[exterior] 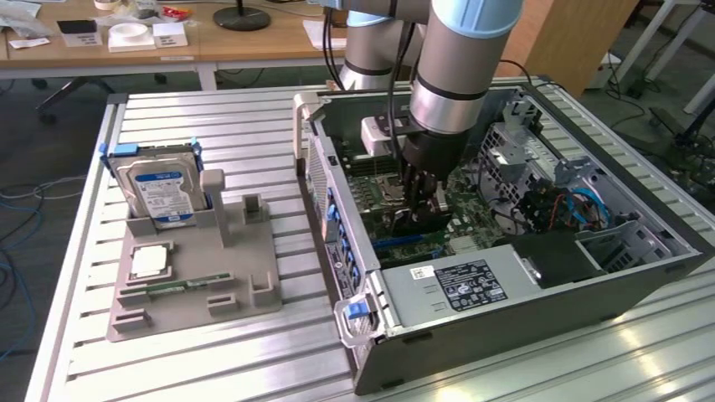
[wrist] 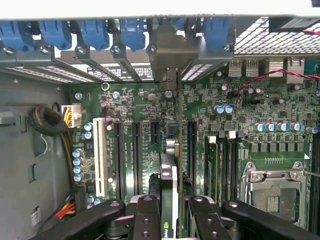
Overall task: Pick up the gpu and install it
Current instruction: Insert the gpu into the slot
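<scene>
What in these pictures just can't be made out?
- Exterior view: the card is mostly hidden behind the gripper and arm inside the computer case.
- Wrist view: the card is seen edge-on, so its faces and whether it sits in a slot cannot be told.
- Wrist view: the gripper is cut off by the picture's edge.

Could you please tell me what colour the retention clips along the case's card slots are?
Blue; the clips show best in the wrist view.

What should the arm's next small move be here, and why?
Probably a short, straight press down into the slot. The gripper is shut on the thin green-and-black gpu card, held edge-on above the green motherboard inside the open grey computer case, and its metal bracket seems lined up with the rear opening. Whether it is seated, I cannot tell.
</scene>
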You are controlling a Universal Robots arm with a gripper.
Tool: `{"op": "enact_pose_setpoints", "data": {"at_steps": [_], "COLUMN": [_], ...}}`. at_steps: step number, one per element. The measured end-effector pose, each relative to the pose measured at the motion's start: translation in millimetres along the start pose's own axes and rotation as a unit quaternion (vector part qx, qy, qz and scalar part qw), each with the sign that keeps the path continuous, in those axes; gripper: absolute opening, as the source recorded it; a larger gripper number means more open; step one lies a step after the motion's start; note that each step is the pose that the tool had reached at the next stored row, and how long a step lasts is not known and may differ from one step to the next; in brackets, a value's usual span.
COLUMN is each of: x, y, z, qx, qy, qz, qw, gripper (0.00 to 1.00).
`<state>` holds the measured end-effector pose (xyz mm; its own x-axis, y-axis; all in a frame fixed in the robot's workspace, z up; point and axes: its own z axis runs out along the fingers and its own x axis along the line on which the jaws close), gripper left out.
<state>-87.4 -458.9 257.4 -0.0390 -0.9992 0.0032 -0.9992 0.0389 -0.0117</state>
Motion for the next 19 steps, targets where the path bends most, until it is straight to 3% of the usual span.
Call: {"op": "enact_pose_setpoints", "data": {"at_steps": [19], "x": [0.0], "y": [0.5], "z": [6.9], "qx": [0.0], "qy": [-0.0001], "qz": [0.0], "qw": [1.0], "gripper": [0.27]}}
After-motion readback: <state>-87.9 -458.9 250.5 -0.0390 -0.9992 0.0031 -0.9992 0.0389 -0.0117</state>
